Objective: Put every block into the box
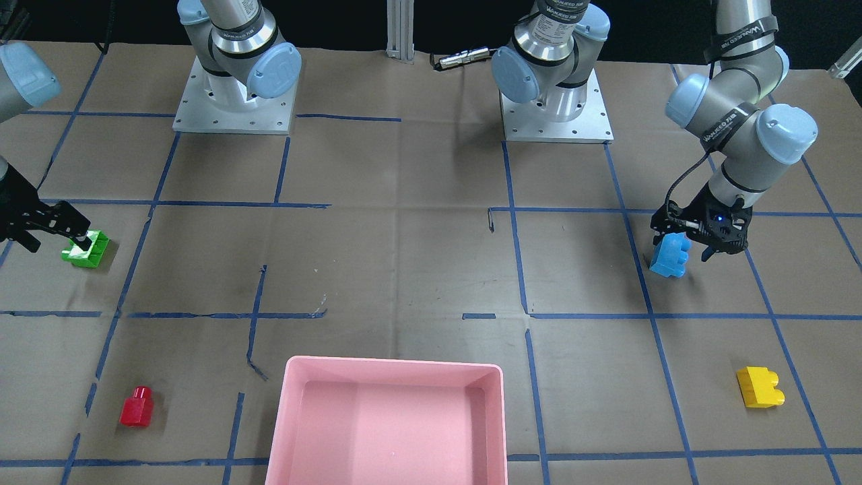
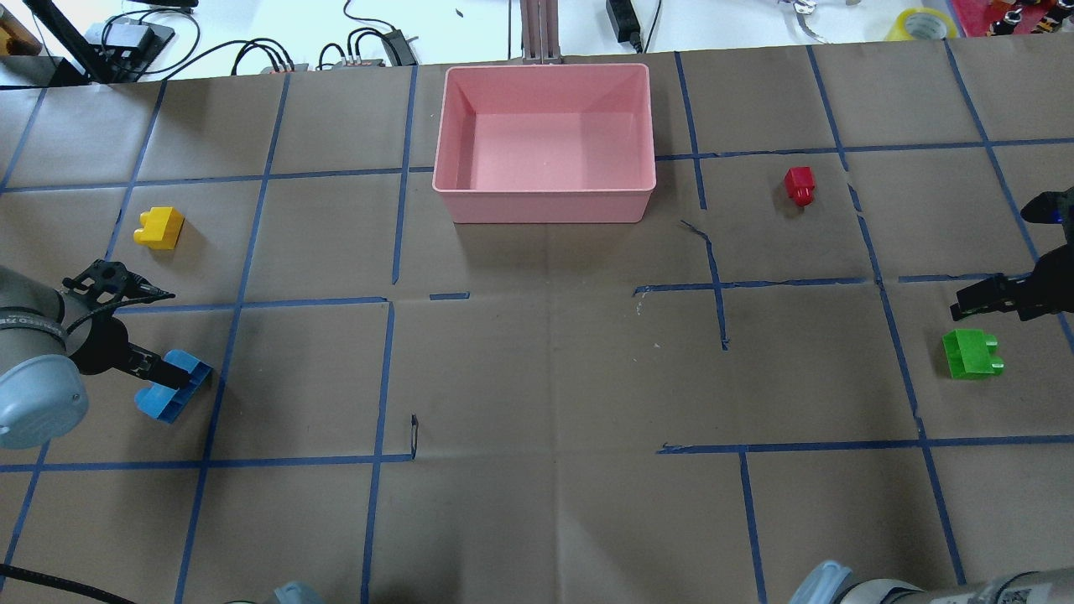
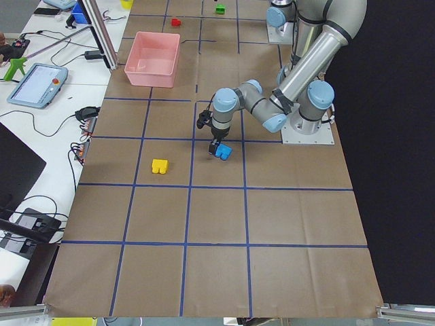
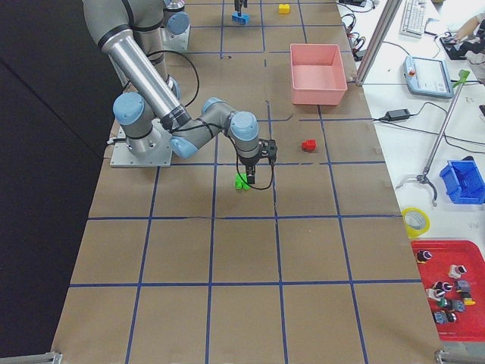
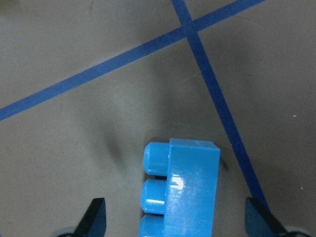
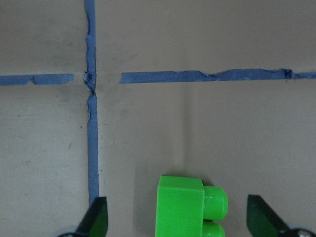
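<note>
Inspecting both wrist views, we find each claw spread open: the left claw (image 5: 175,218) straddles the light blue block (image 5: 190,192), the right claw (image 6: 177,219) the green block (image 6: 180,205) — neither gripped. The yellow block (image 2: 159,227) and red block (image 2: 800,184) lie on the counter (image 2: 545,377), well apart, either side of the pink box (image 2: 545,205); all four sit outside it.

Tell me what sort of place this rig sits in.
Probably a robotics lab. Brown paper marked with a blue tape grid covers the table, robot arms stand on bolted metal base plates, and a teach pendant lies on the bench alongside.
</note>
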`<state>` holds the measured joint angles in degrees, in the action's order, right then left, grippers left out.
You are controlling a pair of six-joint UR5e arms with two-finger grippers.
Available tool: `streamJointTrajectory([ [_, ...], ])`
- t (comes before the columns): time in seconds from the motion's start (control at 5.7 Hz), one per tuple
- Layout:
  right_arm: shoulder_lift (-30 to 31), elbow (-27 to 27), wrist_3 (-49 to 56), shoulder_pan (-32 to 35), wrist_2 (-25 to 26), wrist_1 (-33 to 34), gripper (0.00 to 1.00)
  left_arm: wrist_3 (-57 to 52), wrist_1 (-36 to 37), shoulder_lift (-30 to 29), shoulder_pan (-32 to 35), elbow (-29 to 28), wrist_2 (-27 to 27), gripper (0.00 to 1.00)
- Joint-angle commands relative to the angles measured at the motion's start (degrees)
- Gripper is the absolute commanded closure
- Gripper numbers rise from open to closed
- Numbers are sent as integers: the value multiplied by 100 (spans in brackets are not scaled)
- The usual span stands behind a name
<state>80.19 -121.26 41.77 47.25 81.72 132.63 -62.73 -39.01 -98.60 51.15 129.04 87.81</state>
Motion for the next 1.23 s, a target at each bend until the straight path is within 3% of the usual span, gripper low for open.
streamJointTrajectory([
  [0.0,-161,-195,7,-145,2,333,1,-238,122,-72,0,87,8,1],
  [1.05,-301,-451,24,-268,116,563,1,-846,148,-283,0,51,-18,1],
])
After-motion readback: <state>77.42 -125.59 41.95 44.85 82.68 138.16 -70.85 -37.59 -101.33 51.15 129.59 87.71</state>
